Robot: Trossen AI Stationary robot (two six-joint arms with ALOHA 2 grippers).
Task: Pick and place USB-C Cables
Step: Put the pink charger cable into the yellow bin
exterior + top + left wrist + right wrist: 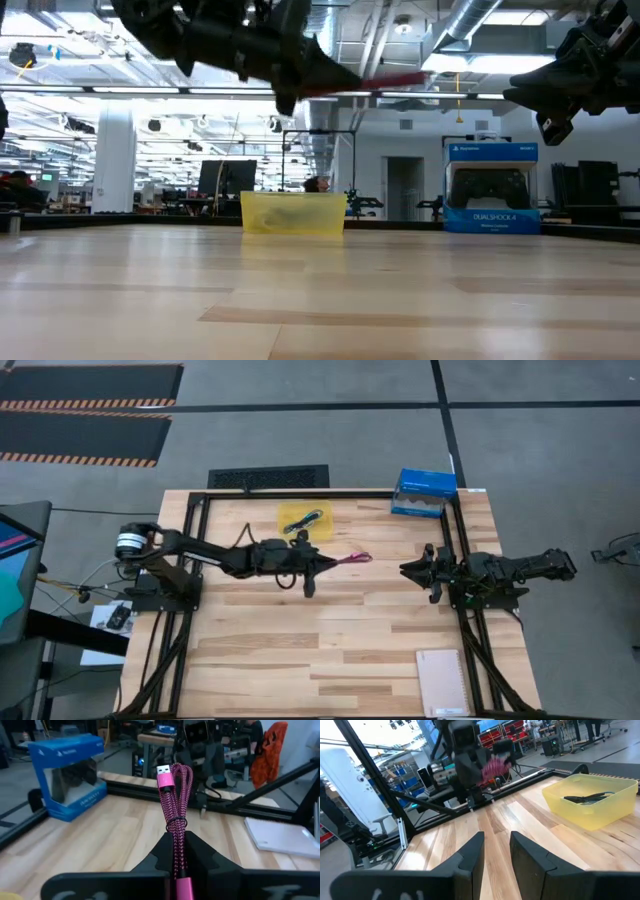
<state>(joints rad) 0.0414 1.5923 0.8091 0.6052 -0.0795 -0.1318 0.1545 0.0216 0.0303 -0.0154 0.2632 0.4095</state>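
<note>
Closest in, my left gripper is clamped on the magenta cable, fingers pinching the bundle low down so most of the loop and its plug stand out past the tips. From above, that cable pokes out sideways, carried high off the table, with the yellow bin just beside my wrist and a little farther back. In the bin I can make out dark and teal cables already lying there; the white one I can't pick out. Here's my worry: the grip is on the tail end of a floppy bundle, so a quick swing toward the bin could let it slide out and drop onto the wood short of the rim. And if I release with the free end hanging across the wall, the cable could drape over the edge instead of landing inside. Out at the table's far side, my right gripper waits with its fingers apart, holding nothing, well clear. Beyond that sit the blue controller box and the notebook, neither one in my path.
</note>
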